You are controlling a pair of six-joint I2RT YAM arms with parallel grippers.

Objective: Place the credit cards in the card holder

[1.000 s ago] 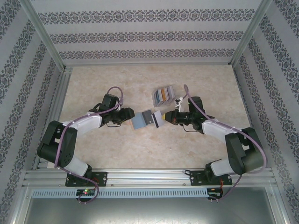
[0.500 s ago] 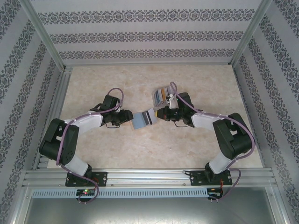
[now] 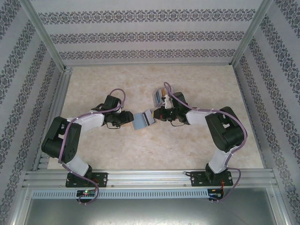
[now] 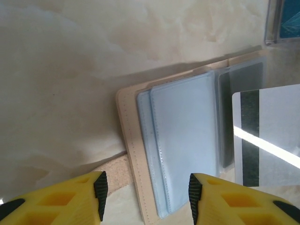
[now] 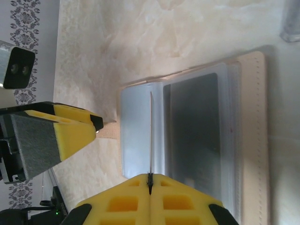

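- The card holder (image 3: 143,120) lies open on the marbled table (image 3: 201,84), midway between the two grippers, with its grey-blue inside facing up.
- In the left wrist view, the card holder (image 4: 180,145) shows a tan stitched border around its grey-blue pockets, and its tan snap tab (image 4: 112,171) sticks out toward the camera.
- The left gripper (image 3: 125,118) is at the card holder's left edge. In its own camera, the left gripper (image 4: 146,187) has its yellow fingers spread, with the tab and the near corner of the holder in the gap between them. I cannot tell whether either finger touches the leather.
- The right gripper (image 3: 157,114) is at the holder's right edge. In its own view, the right gripper (image 5: 150,177) has its fingers pressed together on a grey credit card (image 5: 151,136), seen edge-on as a thin line above the pockets.
- From the left wrist, the same grey credit card (image 4: 272,136) shows a black magnetic stripe and overlaps the holder's right half. It may already be entering a pocket, but the views do not settle that.
- A dark card (image 5: 194,126) sits behind a clear sleeve inside the card holder (image 5: 253,140).
- A clear plastic tray (image 3: 157,97) holding more credit cards stands just beyond the right gripper, close to the holder.
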